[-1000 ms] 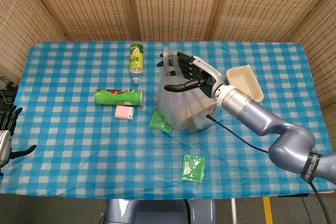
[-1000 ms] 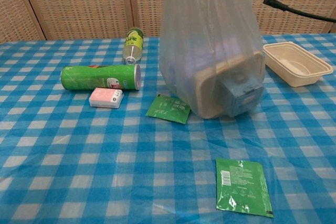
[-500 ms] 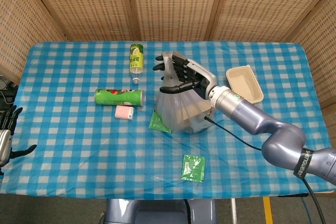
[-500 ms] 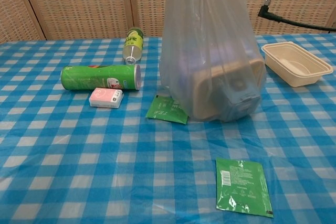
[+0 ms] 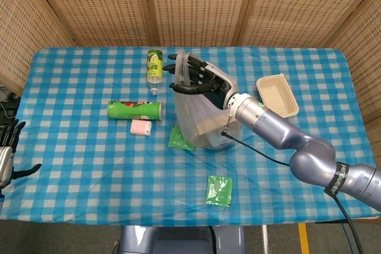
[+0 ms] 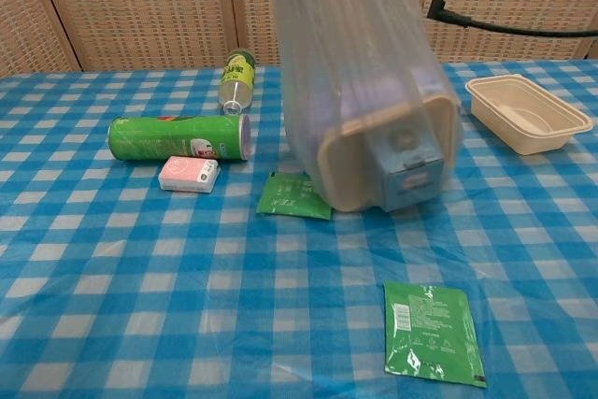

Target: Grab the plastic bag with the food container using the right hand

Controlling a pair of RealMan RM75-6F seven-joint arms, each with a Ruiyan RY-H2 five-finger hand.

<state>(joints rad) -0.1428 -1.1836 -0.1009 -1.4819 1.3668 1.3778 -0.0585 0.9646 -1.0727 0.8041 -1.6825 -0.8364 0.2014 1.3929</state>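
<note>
A clear plastic bag [image 5: 199,117] [image 6: 360,72] holds a beige food container [image 6: 360,165] and a blue-grey box [image 6: 404,167]. My right hand [image 5: 199,79] grips the bag's gathered top in the head view, stretching the bag upward. In the chest view the bag's bottom hangs just above the checked tablecloth, and the hand itself is cut off above the frame. My left hand [image 5: 7,150] stays at the far left edge of the head view, off the table, its fingers spread and holding nothing.
A green chip can [image 5: 135,109] lies on its side left of the bag, with a pink pack [image 5: 141,127] beside it. A green bottle [image 5: 155,67] lies further back. Green sachets [image 5: 180,138] [image 5: 219,190] lie by and in front of the bag. An open beige tray [image 5: 277,94] sits at the right.
My right hand has moved left with the bag's top. The bag has swung left, and the container inside it has tilted.
</note>
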